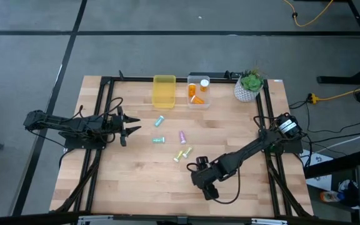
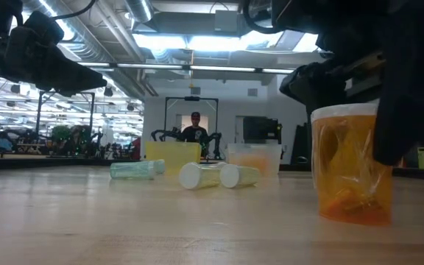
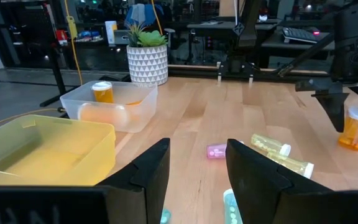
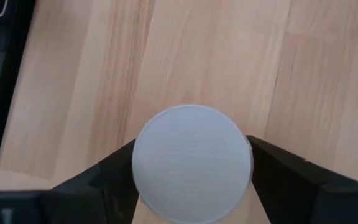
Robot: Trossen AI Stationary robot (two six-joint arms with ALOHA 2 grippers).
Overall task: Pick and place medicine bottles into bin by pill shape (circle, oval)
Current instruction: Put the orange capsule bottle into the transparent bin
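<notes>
Bright ceiling lights (image 2: 197, 40) glare in the low view; the near orange bottle (image 2: 350, 165) looks blurred.

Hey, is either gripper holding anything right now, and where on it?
The right gripper straddles an upright orange bottle just below its white cap; whether it grips cannot be told. The left gripper is open, holding nothing.

A robotics lab or workshop is indicated: exposed ceiling ducts (image 2: 116, 33) and strip lights (image 2: 219, 43) are seen overhead, another robot rig (image 2: 191, 118) stands behind the wooden worktop (image 2: 160, 228), and cables (image 1: 314, 15) lie across the grey floor (image 1: 167, 53).
</notes>
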